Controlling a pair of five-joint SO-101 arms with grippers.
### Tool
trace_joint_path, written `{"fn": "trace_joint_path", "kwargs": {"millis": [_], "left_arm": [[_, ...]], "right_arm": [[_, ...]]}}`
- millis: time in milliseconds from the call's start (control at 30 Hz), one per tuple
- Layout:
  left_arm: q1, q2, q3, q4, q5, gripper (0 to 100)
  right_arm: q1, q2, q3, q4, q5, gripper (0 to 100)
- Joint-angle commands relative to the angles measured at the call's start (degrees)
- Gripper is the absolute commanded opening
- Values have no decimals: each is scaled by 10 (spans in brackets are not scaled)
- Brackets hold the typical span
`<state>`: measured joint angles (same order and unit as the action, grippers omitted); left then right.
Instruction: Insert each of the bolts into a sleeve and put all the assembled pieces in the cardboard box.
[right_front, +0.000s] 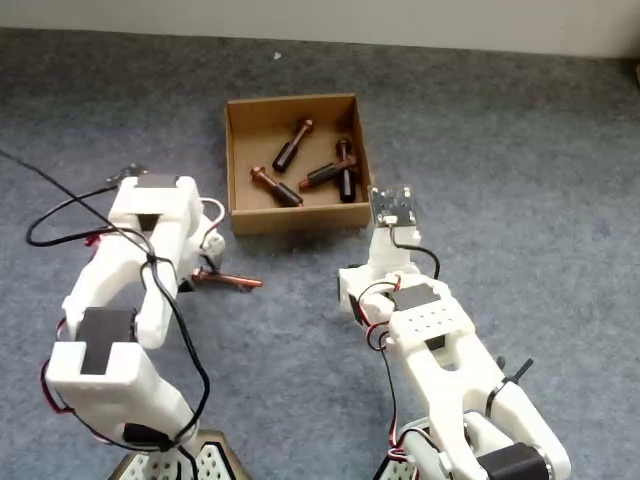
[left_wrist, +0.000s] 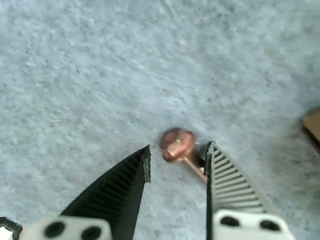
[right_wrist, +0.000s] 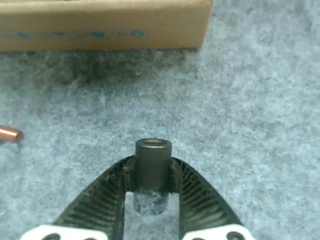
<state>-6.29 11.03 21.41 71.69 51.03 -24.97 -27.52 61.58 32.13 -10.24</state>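
Last pair under way. Noted left gripper (left_wrist: 177, 152) spread open, with bolt (left_wrist: 177, 144) head lying on carpet (left_wrist: 100, 75) between jaws and shank running back beside one finger. Noted right gripper (right_wrist: 150, 172) clenched on sleeve (right_wrist: 153, 162), bore facing out past fingertips, box (right_front: 296, 218) wall just ahead. Counted four assembled pieces (right_front: 293, 145) in box. Next, probably: close on bolt, lift, bring shank to bore. Calls for close matching of axes; otherwise likely to jam.
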Motion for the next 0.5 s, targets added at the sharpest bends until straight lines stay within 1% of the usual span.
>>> {"fn": "trace_joint_path", "kwargs": {"millis": [0,100,300,367,467], "left_arm": [[49,-7,0,-2,4,182],[61,-7,0,-1,22,185],[63,-6,15,-10,25,184],[61,-6,32,-35,25,182],[54,-6,79,-104,25,181]], "right_arm": [[7,-23,-6,-9,-2,4],[7,-23,-6,-9,-2,4],[7,-23,-6,-9,-2,4],[7,-23,-6,-9,-2,4],[7,-23,-6,-9,-2,4]]}}
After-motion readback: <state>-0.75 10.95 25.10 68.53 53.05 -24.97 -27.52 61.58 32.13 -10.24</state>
